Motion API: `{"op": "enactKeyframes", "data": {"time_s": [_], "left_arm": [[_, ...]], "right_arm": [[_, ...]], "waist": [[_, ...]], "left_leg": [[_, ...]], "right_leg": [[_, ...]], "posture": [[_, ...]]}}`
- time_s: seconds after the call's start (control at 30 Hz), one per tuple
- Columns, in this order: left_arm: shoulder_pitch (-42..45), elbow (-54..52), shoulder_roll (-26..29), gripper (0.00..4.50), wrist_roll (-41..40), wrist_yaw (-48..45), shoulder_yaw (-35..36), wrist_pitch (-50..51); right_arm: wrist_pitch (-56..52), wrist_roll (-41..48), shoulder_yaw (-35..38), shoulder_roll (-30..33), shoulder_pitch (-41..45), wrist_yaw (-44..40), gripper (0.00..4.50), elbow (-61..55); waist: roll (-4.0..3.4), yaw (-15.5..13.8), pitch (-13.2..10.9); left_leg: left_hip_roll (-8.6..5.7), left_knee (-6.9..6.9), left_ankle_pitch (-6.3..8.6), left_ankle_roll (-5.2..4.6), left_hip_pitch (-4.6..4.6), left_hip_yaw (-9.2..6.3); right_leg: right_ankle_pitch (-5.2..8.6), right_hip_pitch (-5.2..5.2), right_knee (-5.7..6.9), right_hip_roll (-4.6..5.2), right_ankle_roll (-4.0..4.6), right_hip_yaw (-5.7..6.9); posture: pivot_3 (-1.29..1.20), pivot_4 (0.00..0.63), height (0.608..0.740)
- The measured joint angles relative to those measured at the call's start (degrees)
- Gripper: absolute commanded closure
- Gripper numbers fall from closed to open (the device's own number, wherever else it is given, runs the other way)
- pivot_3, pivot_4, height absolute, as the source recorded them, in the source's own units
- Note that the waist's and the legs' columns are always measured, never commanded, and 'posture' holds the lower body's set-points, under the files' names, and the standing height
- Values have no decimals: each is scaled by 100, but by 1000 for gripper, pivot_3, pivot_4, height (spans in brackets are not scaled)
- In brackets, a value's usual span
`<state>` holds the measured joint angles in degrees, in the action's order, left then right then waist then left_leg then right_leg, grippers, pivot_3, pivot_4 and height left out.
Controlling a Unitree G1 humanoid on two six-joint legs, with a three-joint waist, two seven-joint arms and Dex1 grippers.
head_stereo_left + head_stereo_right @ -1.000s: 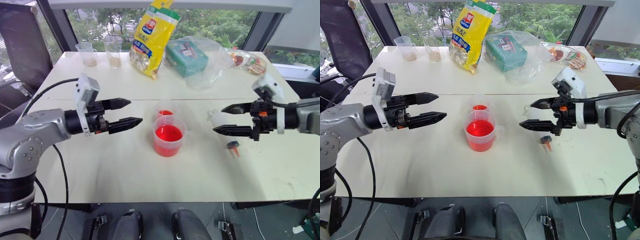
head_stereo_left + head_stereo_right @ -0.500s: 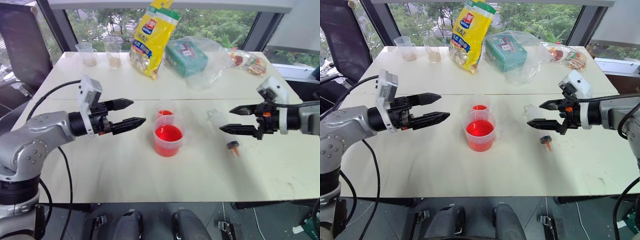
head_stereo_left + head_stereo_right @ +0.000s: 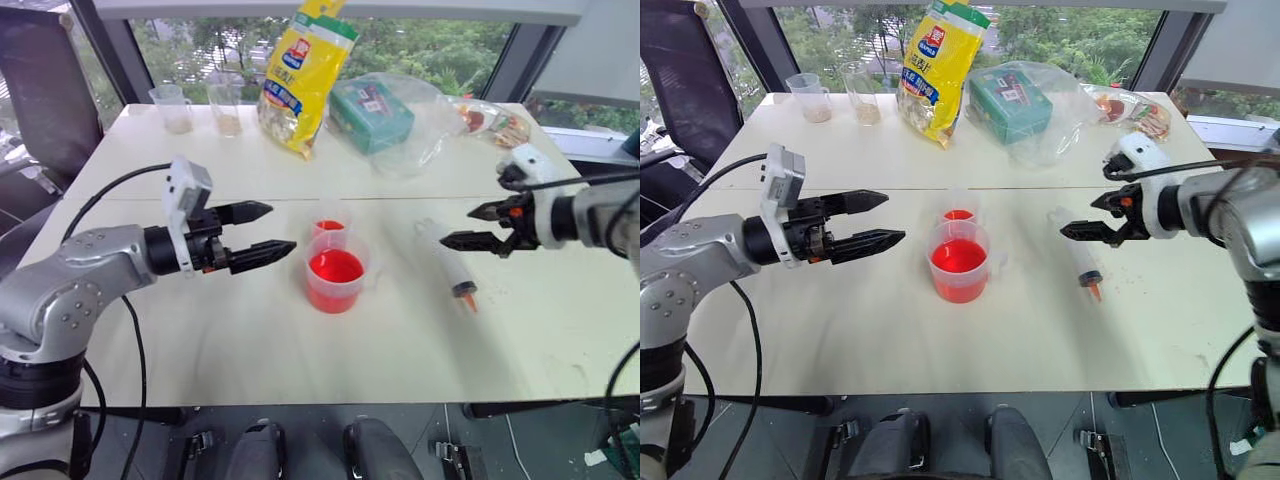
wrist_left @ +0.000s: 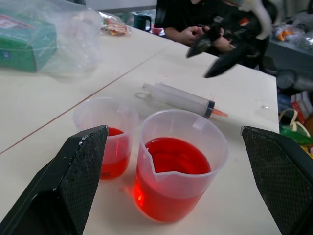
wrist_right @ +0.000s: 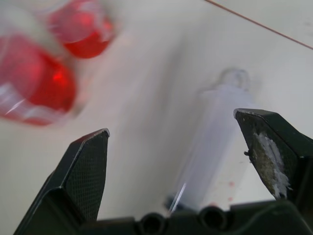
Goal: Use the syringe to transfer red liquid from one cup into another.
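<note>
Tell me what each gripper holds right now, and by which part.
Nothing is held. The left gripper hangs open beside the cups, and the right gripper is open above the syringe, which lies on the table untouched.

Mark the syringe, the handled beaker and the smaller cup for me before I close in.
syringe (image 3: pixel 1079 254): right eye view, middle of the clear barrel, lying on the table.
handled beaker (image 3: pixel 960 274): right eye view, front wall over the red liquid.
smaller cup (image 4: pixel 110 147): left wrist view, clear side wall.
</note>
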<state>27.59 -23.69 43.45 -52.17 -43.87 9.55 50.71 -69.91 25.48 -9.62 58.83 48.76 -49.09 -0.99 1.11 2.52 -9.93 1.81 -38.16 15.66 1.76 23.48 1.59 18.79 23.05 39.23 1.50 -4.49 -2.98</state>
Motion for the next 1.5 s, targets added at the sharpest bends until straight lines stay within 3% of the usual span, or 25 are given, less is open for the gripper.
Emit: {"op": "enactKeyframes", "data": {"time_s": [0.2,0.6,0.7,0.83,0.87,1.0,1.17,1.3,1.4,1.5], "left_arm": [[26,35,-125,0,171,5,-132,-127],[-113,-114,-196,0,238,184,-139,-175],[-155,-130,-202,0,238,233,-136,-176],[-162,-128,-183,0,245,210,-136,-209],[-157,-126,-174,0,247,199,-136,-226],[-90,-81,-138,0,292,106,-140,-251],[62,140,-30,0,422,-128,-161,-365],[472,465,-38,0,531,-260,-213,-409],[747,731,-49,0,556,-457,-252,-478],[1026,1016,-51,0,638,-646,-361,-498]], "right_arm": [[-69,-696,-700,-695,429,422,19,1320],[815,-1612,-1147,-1470,693,320,19,3048],[969,-1760,-1152,-1581,788,231,803,3286],[1092,-1921,-1150,-1705,875,118,2873,3441],[1089,-1957,-1150,-1716,883,90,3122,3443],[1000,-1986,-1118,-1715,875,45,3142,3387],[412,-1884,-667,-1712,771,174,3142,2850],[531,-1055,883,-1856,464,241,3142,1214],[805,-346,1891,-2309,367,314,3142,-72],[1302,197,2367,-3055,235,544,3142,-885]], "waist": [[0,-55,0],[0,6,1],[0,1,1],[0,-1,1],[0,-1,1],[0,-5,1],[-1,-9,0],[-4,-22,-2],[-1,-10,0],[-2,-3,0]], "left_leg": [[-2,0,0,-1,14,0],[0,-1,0,-1,8,1],[0,-3,0,0,2,1],[0,-4,0,0,2,1],[0,-3,0,0,2,1],[-1,-3,0,0,2,1],[-1,0,0,0,5,1],[0,1,0,0,15,-1],[2,4,0,0,12,-5],[1,1,0,0,11,-3]], "right_leg": [[0,11,-3,4,0,1],[0,9,4,0,0,1],[0,3,6,1,0,1],[-1,2,8,1,0,2],[-1,2,8,1,0,2],[-1,3,8,1,0,2],[0,9,7,2,0,2],[0,16,7,-1,0,4],[0,12,5,-4,0,7],[-1,11,9,-2,-1,7]], "posture": [[0,150,740],[0,150,740],[0,150,740],[0,150,740],[0,150,740],[0,150,740],[0,150,740],[0,150,740],[0,150,740],[0,150,740]]}}
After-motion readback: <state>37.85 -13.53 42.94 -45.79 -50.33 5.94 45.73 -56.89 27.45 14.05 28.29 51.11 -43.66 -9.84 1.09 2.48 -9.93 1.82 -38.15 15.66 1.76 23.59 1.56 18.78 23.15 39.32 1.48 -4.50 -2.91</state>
